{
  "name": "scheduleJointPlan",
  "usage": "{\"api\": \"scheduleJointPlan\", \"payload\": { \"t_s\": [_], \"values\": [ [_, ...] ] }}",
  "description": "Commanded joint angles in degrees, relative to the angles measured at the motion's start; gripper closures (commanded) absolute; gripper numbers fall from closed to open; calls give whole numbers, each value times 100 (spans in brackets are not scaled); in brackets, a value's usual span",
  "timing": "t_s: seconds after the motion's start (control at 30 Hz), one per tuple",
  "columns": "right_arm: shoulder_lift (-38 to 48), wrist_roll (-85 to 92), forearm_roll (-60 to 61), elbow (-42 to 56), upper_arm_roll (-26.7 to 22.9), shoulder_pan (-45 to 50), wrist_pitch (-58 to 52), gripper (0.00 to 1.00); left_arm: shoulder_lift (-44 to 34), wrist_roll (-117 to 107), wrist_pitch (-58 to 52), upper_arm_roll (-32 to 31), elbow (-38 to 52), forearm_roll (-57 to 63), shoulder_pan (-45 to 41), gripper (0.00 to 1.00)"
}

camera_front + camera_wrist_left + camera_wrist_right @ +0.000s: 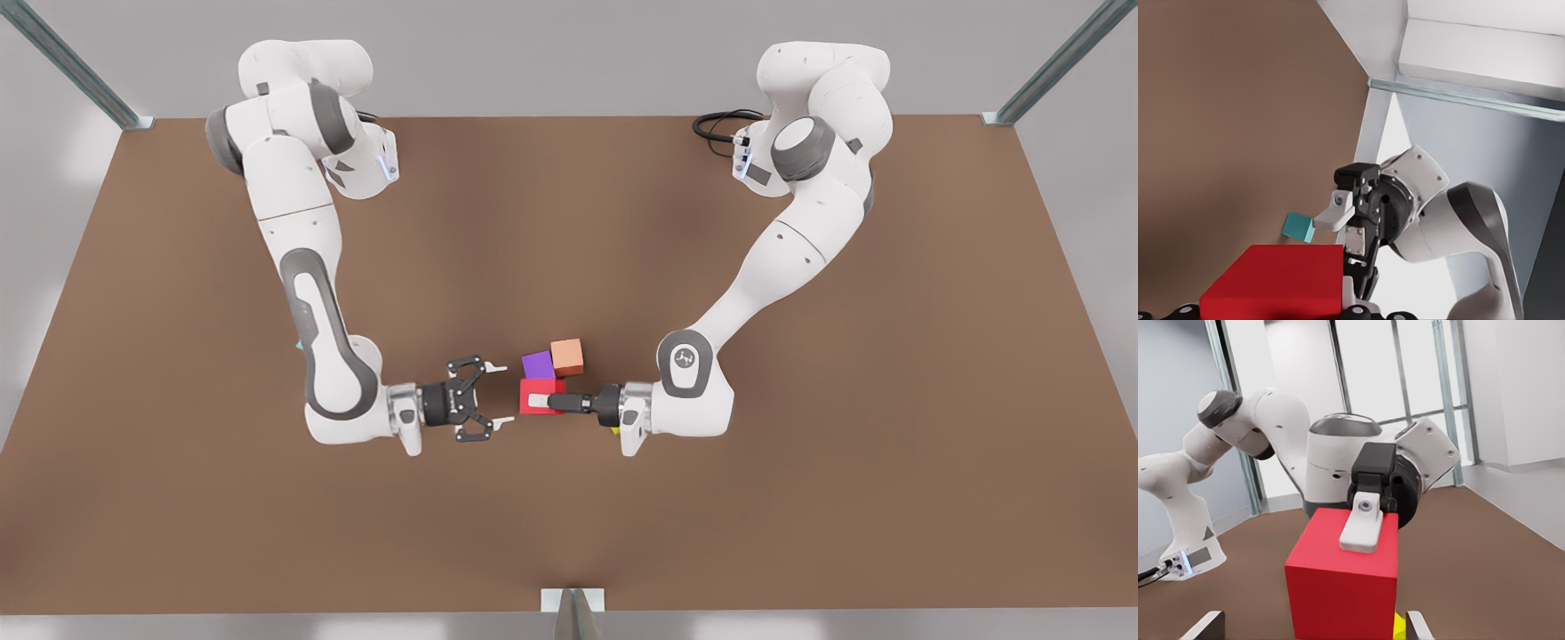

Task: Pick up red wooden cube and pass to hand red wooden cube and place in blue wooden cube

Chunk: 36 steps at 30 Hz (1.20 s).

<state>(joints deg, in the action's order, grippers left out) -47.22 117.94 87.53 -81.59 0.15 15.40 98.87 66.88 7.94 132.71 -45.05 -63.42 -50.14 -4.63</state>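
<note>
Left gripper [533, 403] clamped on the red wooden cube [539, 394], held above the table [800, 498], right gripper [503, 393] facing it just beside the cube, fingers spread wide, purple cube [538, 364] and orange cube [567, 356] just behind the held cube, blue wooden cube [1299, 227] on the table beyond the right gripper.

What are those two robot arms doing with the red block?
The left gripper, on the front view's right, is shut on the red wooden cube and holds it out toward the other arm. The right gripper faces it with fingers open, close but not touching, so the handover is not done yet. The blue wooden cube sits on the table farther off. A purple cube and an orange cube lie near the red one.
</note>
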Motion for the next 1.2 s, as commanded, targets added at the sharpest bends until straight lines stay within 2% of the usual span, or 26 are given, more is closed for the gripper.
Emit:
{"api": "scheduleJointPlan", "payload": {
  "t_s": [0.0,0.7,0.87,1.03,1.07,1.13,1.17],
  "values": [
    [3,828,150,3,3,24,212,0,-9,515,36,-4,-4,-83,6,35],
    [-103,828,546,11,3,279,458,0,-9,506,53,-4,-4,-83,-2,34],
    [-190,819,695,64,3,429,590,0,-9,515,413,-4,31,-83,-205,34],
    [-270,784,704,178,205,429,844,3,-9,506,414,-4,31,-83,-205,34],
    [-270,784,704,178,205,429,844,8,-9,515,414,-4,31,-83,-205,34],
    [-270,792,704,179,196,429,853,50,-9,515,414,-4,31,-83,-205,34],
    [-270,784,704,178,205,429,853,50,-9,515,414,-4,31,-83,-205,33]
  ]
}}
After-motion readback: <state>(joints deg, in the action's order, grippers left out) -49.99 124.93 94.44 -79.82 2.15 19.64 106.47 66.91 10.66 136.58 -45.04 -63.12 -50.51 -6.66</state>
